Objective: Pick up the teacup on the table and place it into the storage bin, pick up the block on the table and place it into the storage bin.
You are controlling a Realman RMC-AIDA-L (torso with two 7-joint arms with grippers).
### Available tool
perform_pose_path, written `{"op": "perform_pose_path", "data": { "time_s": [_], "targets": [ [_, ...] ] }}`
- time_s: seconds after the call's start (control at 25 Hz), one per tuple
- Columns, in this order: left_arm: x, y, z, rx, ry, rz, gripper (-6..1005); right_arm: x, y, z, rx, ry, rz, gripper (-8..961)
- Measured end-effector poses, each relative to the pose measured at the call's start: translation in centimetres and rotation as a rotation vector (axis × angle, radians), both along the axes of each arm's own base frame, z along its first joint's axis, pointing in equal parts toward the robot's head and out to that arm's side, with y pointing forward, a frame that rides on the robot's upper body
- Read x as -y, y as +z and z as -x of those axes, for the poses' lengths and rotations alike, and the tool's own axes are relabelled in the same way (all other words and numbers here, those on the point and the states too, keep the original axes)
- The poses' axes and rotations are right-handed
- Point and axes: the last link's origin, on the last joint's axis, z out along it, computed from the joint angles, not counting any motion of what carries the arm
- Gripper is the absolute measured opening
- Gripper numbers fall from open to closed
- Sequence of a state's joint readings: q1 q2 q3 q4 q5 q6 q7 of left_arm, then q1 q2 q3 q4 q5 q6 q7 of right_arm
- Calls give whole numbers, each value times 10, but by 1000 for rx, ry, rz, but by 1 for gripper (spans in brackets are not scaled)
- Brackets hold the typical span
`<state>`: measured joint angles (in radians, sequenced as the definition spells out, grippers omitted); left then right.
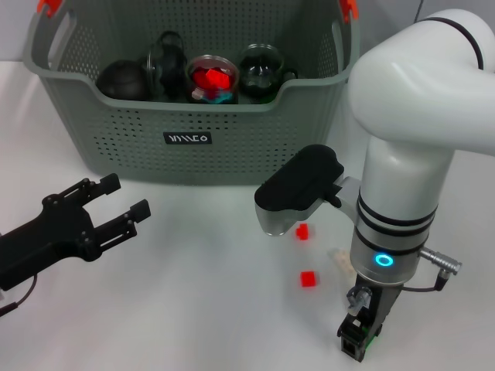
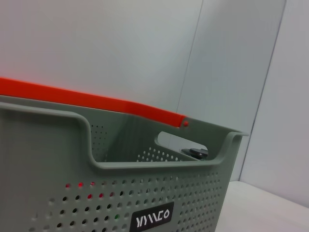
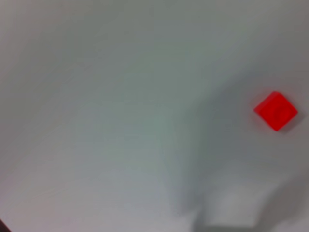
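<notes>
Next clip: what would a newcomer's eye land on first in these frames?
First, the big grey storage bin at the back of the white table, holding dark teaware and a glass cup with something red inside. Then two small red blocks on the table beside the white right arm, and the left end effector, open, low on the left.

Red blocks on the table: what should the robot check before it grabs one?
1. Blocks within sight: two red blocks, one near the right arm's camera housing, another nearer the robot. Ok.
2. Block free of clutter: nothing touches the nearer one. Ok.
3. Right gripper open: cannot tell.
4. Right gripper over a block: it sits to the block's right, not above. Not ok.
5. Storage bin has room: teacups and a red item already inside, space unclear. Cannot tell.
6. Left gripper out of the way: open, far left. Ok.
</notes>
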<state>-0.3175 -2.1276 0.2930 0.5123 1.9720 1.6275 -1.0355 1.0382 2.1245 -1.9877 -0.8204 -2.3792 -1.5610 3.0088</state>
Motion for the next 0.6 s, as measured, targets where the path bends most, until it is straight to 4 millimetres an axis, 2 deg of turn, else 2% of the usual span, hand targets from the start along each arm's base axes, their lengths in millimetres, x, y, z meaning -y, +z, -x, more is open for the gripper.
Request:
{"op": "perform_pose_path", "data": {
  "time_s": [0.28,0.44,0.6],
  "targets": [
    [0,0,0,0,0,0,753,1,4,11,-37,20,6,429],
    [1,0,0,0,2,0,753,0,15,21,-76,28,1,428],
    [1,0,1,0,3,-1,753,-12,29,27,-111,48,-51,427]
  ]
}}
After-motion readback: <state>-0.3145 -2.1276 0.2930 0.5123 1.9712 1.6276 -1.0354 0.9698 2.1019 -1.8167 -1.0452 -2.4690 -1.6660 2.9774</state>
